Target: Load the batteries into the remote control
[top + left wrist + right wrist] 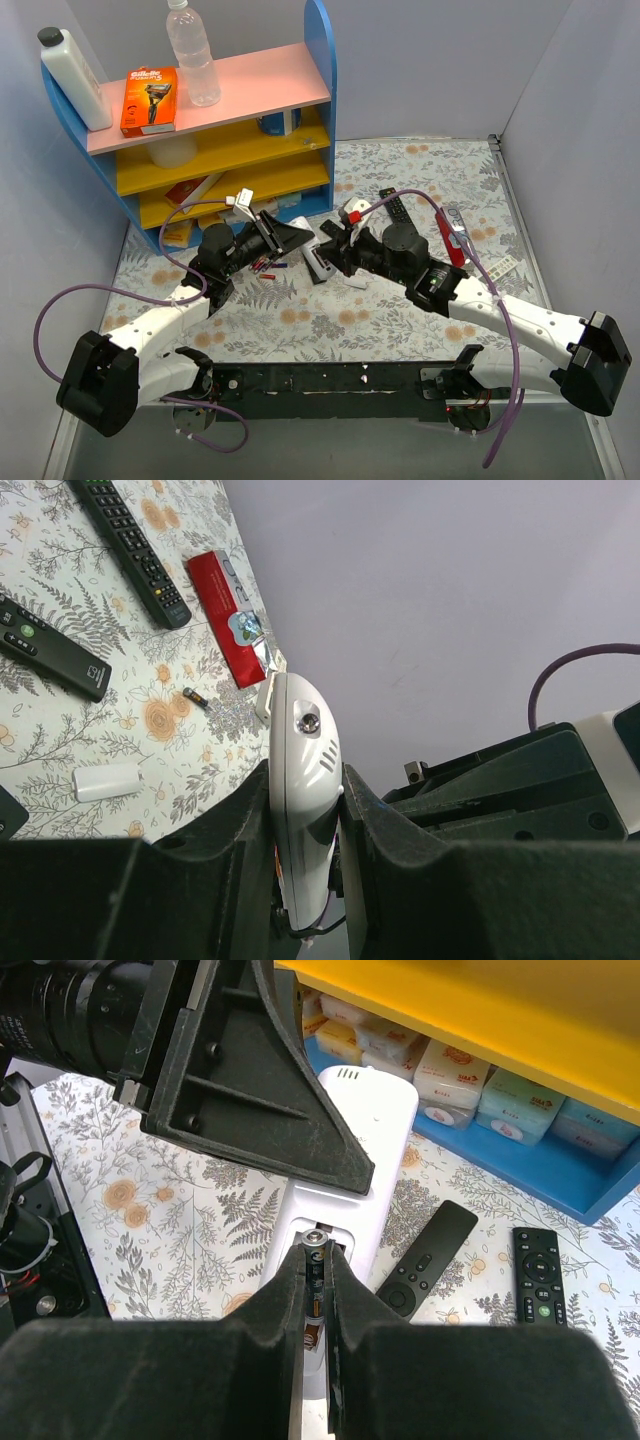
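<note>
My left gripper (pixel 296 238) is shut on a white remote (pixel 300 720) and holds it by its sides, tilted above the table; its fingers (pixel 240 820) clamp both edges. In the right wrist view the remote (pixel 365 1130) lies back side up with its battery bay open. My right gripper (pixel 317 1260) is shut on a thin dark-wrapped battery (pixel 316 1245) whose metal tip sits at the bay's opening. In the top view the right gripper (pixel 332 256) meets the remote (pixel 318 266) mid-table. Another small battery (pixel 195 697) lies on the floral cloth.
Black remotes (pixel 130 540) (pixel 50 650) (pixel 430 1260) (pixel 540 1280) lie on the cloth, with a red package (pixel 225 600) and a small white cover (pixel 107 780). Red and blue cells (pixel 268 266) lie near the left gripper. A blue shelf unit (pixel 320 60) stands at the back left.
</note>
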You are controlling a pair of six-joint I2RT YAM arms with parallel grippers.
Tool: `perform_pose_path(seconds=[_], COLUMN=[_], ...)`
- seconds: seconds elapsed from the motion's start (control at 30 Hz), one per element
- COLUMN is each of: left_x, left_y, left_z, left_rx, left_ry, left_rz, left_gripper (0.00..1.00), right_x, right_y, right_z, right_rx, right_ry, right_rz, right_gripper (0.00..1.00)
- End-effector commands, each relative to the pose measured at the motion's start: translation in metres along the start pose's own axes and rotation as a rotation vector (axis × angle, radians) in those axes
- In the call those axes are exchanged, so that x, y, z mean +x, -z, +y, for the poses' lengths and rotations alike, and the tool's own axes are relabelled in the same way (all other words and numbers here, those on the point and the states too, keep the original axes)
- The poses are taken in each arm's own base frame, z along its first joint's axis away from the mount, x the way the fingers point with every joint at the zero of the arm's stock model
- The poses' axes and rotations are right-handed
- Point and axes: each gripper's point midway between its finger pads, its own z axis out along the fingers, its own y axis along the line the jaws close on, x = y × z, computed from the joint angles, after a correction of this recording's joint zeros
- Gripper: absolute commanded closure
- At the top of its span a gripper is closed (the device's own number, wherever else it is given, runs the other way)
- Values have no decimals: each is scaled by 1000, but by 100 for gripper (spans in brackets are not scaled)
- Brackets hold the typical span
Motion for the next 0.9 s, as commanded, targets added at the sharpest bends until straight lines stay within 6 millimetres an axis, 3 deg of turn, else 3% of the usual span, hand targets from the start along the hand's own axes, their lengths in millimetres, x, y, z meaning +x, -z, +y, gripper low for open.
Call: perform_pose_path(seconds=[0.0,0.43,0.87], left_x=[-14,-18,-19], left_y=[3,2,3], left_z=[-32,-38,-45], left_rx=[78,83,107], left_ry=[-40,-86,-133], left_rz=[-36,-37,-39], left_gripper=[100,100,100], right_x=[1,23,25], right_y=[-1,-4,-8], right_z=[-1,0,-9], right_rx=[8,14,89], right_ry=[25,23,-36], right_rz=[-8,68,73], right_gripper=[96,85,78])
